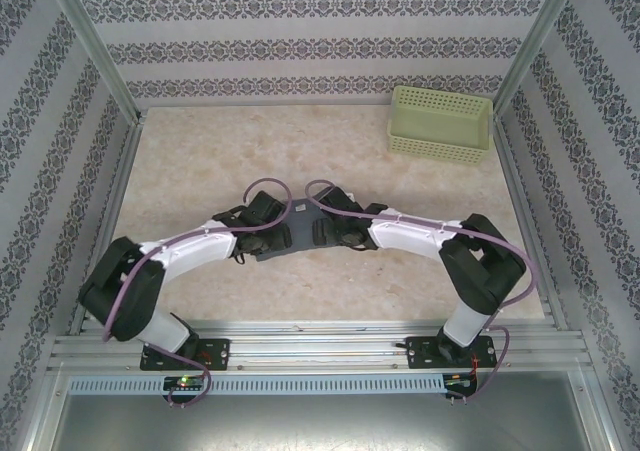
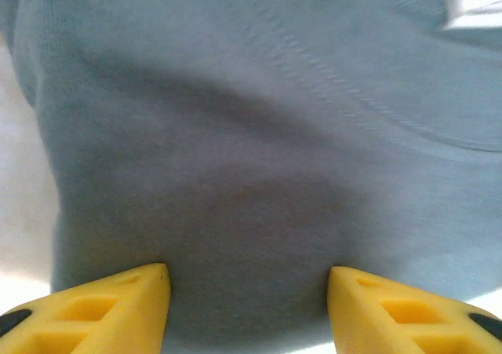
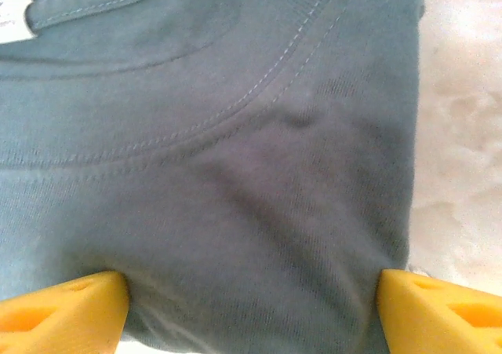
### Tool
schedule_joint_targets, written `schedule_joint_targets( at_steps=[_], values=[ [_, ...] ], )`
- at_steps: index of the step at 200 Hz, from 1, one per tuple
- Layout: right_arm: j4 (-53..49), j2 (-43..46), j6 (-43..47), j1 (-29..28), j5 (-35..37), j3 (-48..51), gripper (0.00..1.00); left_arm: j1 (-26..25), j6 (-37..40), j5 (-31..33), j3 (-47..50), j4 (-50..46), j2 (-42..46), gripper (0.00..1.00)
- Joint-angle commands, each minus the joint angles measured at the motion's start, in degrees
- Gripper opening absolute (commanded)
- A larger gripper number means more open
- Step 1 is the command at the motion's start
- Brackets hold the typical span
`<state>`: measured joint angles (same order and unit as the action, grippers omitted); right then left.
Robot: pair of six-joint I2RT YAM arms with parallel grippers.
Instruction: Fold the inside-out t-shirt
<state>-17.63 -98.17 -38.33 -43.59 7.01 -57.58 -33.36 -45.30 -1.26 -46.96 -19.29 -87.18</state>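
The inside-out t-shirt (image 1: 299, 233) lies as a small slate-blue folded bundle on the table's middle, mostly hidden under both wrists. My left gripper (image 1: 262, 233) and right gripper (image 1: 338, 231) meet over it from either side. In the left wrist view the left gripper (image 2: 248, 291) is open, its yellow fingers (image 2: 118, 307) spread over the cloth (image 2: 259, 134). In the right wrist view the right gripper (image 3: 252, 299) is open wide above the collar seams (image 3: 235, 126), near the bundle's right edge. A white label (image 3: 14, 12) shows by the neckline. Nothing is pinched between either pair of jaws.
A pale yellow-green perforated basket (image 1: 440, 123) stands at the back right. The beige marbled tabletop (image 1: 200, 171) is bounded by metal frame rails (image 1: 110, 211) and patterned walls. Both arm bases are bolted at the near edge.
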Motion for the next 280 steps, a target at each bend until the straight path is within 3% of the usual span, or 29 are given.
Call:
schedule_joint_targets(
  at_steps=[1, 48, 99, 121, 149, 176, 201, 240, 280],
  values=[
    [4.1, -4.7, -1.4, 1.0, -3.0, -1.5, 0.8, 2.5, 0.8, 4.7, -1.8, 0.4, -3.6, 0.52],
    [7.0, -13.2, -1.2, 2.1, -8.3, -10.9, 0.79, 13.7, 10.2, 3.3, -8.9, 0.4, -11.9, 0.48],
    [5.0, -29.6, -0.7, 3.6, -12.0, -32.9, 0.78, 26.2, 14.2, 1.7, -23.0, -2.4, -21.7, 0.48],
    [2.6, -32.2, -1.1, 5.0, -12.8, -39.5, 0.78, 28.0, 13.9, -0.2, -27.7, -4.0, -22.8, 0.49],
    [-0.3, -28.6, 0.5, 7.0, -13.9, -42.1, 0.82, 27.8, 14.0, 0.8, -30.9, -8.9, -18.8, 0.55],
    [-2.8, -21.3, 3.0, 7.9, -12.4, -38.7, 0.9, 24.9, 13.5, 2.6, -29.2, -11.5, -12.7, 0.62],
    [-2.9, -14.3, 3.9, 8.2, -11.1, -31.1, 0.91, 19.5, 13.1, 4.0, -28.0, -12.0, -11.9, 0.68],
    [0.1, -0.8, 3.2, 8.1, -8.5, -14.7, 0.91, 13.9, 14.5, 6.1, -34.2, -12.4, -20.9, 0.76],
    [0.9, 13.3, 2.4, 8.3, -5.9, 1.2, 0.91, 13.7, 14.8, 8.4, -42.7, -15.8, -31.3, 0.78]
  ],
)
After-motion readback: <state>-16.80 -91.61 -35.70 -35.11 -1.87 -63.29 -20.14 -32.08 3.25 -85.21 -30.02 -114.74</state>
